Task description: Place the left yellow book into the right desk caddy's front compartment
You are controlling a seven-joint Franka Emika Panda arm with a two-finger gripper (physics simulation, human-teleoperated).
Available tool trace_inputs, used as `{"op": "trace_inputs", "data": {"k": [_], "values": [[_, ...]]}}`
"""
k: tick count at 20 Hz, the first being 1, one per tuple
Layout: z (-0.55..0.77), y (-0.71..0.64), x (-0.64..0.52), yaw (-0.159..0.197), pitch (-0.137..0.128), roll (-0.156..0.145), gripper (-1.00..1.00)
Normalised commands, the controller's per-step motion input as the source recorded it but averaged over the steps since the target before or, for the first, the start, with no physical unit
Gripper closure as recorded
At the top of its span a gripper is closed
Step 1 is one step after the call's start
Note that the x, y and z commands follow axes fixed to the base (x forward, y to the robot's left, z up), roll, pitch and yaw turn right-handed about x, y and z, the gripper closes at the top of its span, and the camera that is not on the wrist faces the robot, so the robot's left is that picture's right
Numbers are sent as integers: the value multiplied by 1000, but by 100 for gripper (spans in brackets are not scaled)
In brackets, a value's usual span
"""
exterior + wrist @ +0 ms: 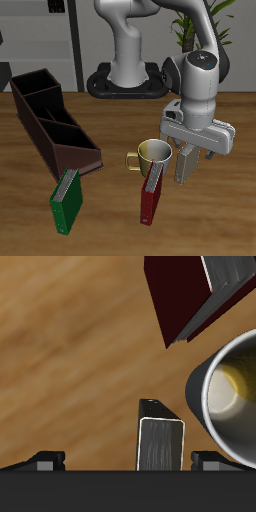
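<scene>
My gripper (pixel 196 163) hangs low over the table with its two fingers spread wide apart, holding nothing. In the wrist view, my fingertips (pixel 45 459) show far out on each side. Between them stands the left yellow book (pixel 163 442), upright, pale grey-tan, with its top edge toward me. Neither finger touches it; there is bare table on both sides of it. From the outside view my hand covers most of this book, so I cannot make it out well there.

Just beside the book is a yellow mug (pixel 153 153) with a shiny rim, standing upright with its open top up. A little nearer the table's front edge, just past the mug, stands a red book (pixel 152 196), tilted a bit. Farther along the front edge stands a green book (pixel 67 200); it is well apart from my gripper.

Right behind the green book is the near end of the right desk caddy (pixel 60 133). This long dark brown box runs at a slant toward the table's back edge, and thin walls split it into compartments.
</scene>
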Motion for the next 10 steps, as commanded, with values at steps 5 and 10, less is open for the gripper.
{"op": "trace_inputs", "data": {"k": [5, 10], "values": [[-77, 4, 14, -6, 12, -4, -100], [-126, -74, 34, -12, 29, -19, -100]]}}
